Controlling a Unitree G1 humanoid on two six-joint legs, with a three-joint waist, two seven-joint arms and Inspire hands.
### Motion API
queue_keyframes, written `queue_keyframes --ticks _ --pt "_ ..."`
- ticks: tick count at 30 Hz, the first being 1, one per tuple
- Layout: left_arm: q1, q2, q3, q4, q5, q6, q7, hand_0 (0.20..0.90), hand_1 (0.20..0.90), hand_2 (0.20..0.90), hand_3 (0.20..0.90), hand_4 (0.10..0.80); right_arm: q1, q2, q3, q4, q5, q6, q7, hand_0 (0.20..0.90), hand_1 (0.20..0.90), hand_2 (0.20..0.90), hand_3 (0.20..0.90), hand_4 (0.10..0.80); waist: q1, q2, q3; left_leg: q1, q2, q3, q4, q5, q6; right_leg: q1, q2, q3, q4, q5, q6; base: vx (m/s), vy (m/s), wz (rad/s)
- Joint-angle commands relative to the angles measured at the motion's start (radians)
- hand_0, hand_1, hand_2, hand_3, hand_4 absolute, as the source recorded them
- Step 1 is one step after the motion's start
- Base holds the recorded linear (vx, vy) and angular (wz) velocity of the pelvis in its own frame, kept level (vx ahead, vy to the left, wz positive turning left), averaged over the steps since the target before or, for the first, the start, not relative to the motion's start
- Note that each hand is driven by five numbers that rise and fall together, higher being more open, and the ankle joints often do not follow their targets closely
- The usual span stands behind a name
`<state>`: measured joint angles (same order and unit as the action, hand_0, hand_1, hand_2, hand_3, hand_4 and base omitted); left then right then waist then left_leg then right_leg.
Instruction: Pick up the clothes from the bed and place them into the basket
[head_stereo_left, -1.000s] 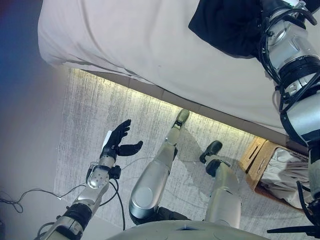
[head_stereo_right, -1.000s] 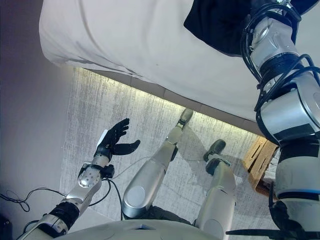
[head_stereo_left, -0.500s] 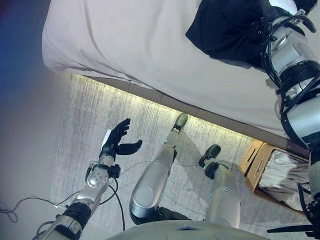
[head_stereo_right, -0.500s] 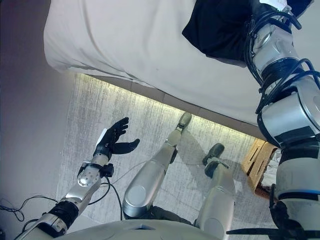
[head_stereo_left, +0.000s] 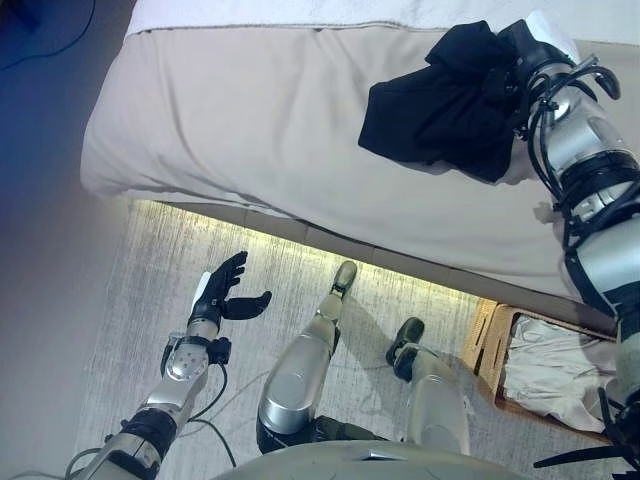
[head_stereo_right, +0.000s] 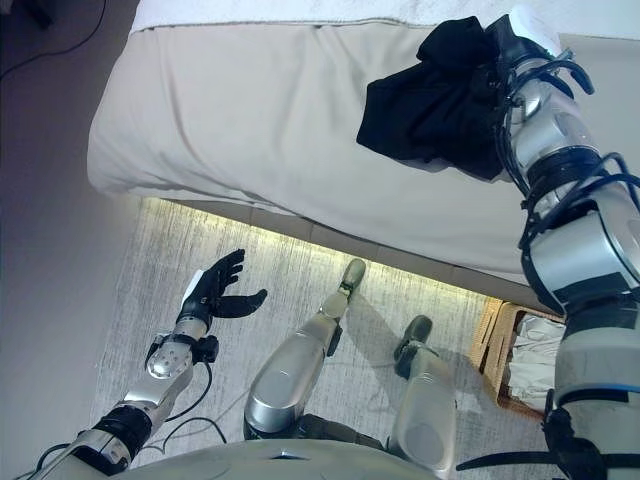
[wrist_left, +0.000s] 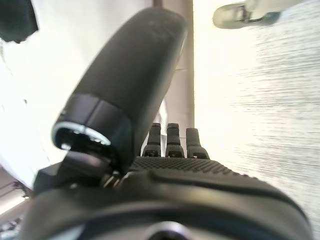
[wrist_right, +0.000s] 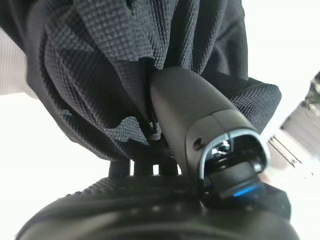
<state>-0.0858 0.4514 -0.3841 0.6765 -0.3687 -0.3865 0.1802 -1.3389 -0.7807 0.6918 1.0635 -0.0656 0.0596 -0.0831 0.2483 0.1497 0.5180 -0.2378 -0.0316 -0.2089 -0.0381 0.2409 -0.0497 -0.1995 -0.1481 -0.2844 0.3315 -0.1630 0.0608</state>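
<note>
- The bed (head_stereo_left: 280, 130), covered in a beige sheet, is filling the upper part of both eye views; it is carrying only one garment in view, at its right side.
- The rug (head_stereo_left: 160, 270) is lying on the floor beside the bed, lit along the bed's lower edge.
- The black garment (head_stereo_left: 440, 105) is lying bunched on the bed near its right side, gathered up toward the right hand.
- The basket (head_stereo_left: 492, 335), a woven one, is standing on the floor at the lower right, just beside the bed's edge and well apart from the black garment; a white cloth (head_stereo_left: 550, 365) is already lying in it.
- The right hand (wrist_right: 175, 105) is clamping on the black garment: in the right wrist view its thumb is pressing into the folds, with cloth bunched around it.
- The left hand (head_stereo_left: 222, 292) is hovering idle over the rug, fingers spread apart and holding nothing.
- Step in hand, as a judgement: the grasp on the black garment is already made, with the lift off the bed under way.
- Next move, as a judgement: it is calling for raising the bundle clear of the sheet, swinging it down toward the basket, and releasing over the opening without trailing cloth catching the rim.
</note>
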Motion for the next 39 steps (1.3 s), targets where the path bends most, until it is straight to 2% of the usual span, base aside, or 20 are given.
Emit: queue_keyframes --ticks 1,8,22,30,35,39 --pt "0.015 0.051 0.04 0.015 0.042 -0.018 0.037 0.9 0.9 0.9 0.9 0.8 -0.069 -0.124 0.022 -0.106 0.042 -0.08 -0.096 0.3 0.3 0.3 0.2 0.1 -0.032 -0.099 -0.107 0.099 -0.009 0.103 0.027 -0.173 0.059 0.07 -0.001 0.064 -0.219 0.19 0.014 0.057 -0.042 -0.14" --pt "0.037 0.028 0.071 0.098 0.078 0.016 0.044 0.9 0.9 0.9 0.9 0.8 -0.004 -0.199 -0.032 -0.161 0.083 -0.109 -0.103 0.3 0.3 0.3 0.2 0.1 -0.08 -0.154 -0.226 0.184 0.011 0.135 -0.035 -0.175 0.051 0.147 0.019 0.111 -0.314 0.227 0.023 0.047 -0.056 -0.19" --pt "0.031 -0.022 0.14 0.314 0.124 0.074 0.061 0.9 0.9 0.9 0.9 0.8 0.028 -0.331 -0.074 -0.201 0.122 -0.124 -0.079 0.3 0.3 0.3 0.2 0.1 -0.176 -0.225 -0.41 0.288 0.049 0.21 -0.049 -0.212 0.029 0.237 0.056 0.179 -0.398 0.248 0.021 0.012 -0.052 -0.19" --pt "0.008 -0.037 0.158 0.365 0.149 0.07 0.061 0.9 0.9 0.9 0.9 0.8 0.052 -0.402 -0.09 -0.25 0.141 -0.1 -0.057 0.3 0.3 0.3 0.2 0.1 -0.238 -0.236 -0.46 0.324 0.063 0.254 -0.049 -0.23 0.021 0.255 0.075 0.226 -0.404 0.246 0.017 -0.035 -0.025 -0.23" --pt "-0.006 -0.038 0.163 0.408 0.168 0.064 0.061 0.9 0.9 0.9 0.9 0.8 0.132 -0.45 -0.148 -0.285 0.134 -0.095 -0.074 0.3 0.3 0.3 0.2 0.1 -0.29 -0.233 -0.48 0.342 0.073 0.284 -0.049 -0.238 0.017 0.253 0.089 0.267 -0.405 0.248 0.015 -0.036 -0.001 -0.22" --pt "-0.019 -0.033 0.169 0.431 0.177 0.068 0.05 0.9 0.9 0.9 0.9 0.8 0.251 -0.472 -0.238 -0.308 0.143 -0.103 -0.074 0.3 0.3 0.3 0.2 0.1 -0.321 -0.231 -0.486 0.35 0.077 0.298 -0.049 -0.244 0.017 0.248 0.098 0.299 -0.403 0.249 0.015 -0.027 -0.007 -0.24"
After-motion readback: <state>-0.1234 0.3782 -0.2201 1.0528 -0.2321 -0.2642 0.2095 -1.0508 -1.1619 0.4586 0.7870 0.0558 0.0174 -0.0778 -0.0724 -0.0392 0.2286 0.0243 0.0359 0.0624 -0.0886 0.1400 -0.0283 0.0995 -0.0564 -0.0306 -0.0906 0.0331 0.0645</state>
